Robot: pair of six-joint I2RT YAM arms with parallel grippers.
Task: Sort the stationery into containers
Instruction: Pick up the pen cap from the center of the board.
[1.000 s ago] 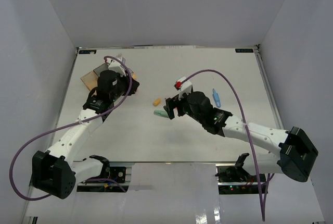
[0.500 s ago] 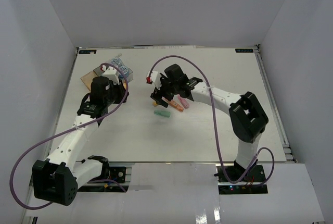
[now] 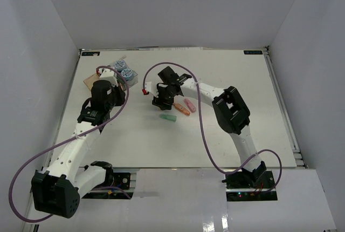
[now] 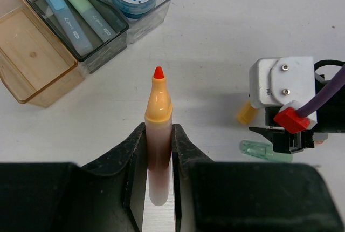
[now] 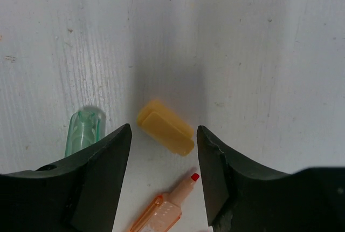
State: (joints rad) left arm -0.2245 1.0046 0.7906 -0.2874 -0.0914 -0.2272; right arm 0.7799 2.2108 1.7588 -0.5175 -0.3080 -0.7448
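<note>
Found the right gripper (image 5: 163,135) part open, gripping nothing, straddling the yellow cap (image 5: 165,134) at the right wrist view's centre. Noted its long axis running upper left to lower right, askew between the jaws, gaps either side. Judged the right arm nearer. Saw flat white table (image 5: 259,38) beneath, a green cap (image 5: 84,129) crowding lower left. Saw the left gripper (image 4: 159,129) clamped on an orange marker (image 4: 158,108), containers (image 4: 32,54) upper left.

The left arm (image 3: 70,145) and right arm (image 3: 243,140) have white shells, black joints, a purple cable (image 4: 329,86) each and matte black fingers (image 5: 102,167).
</note>
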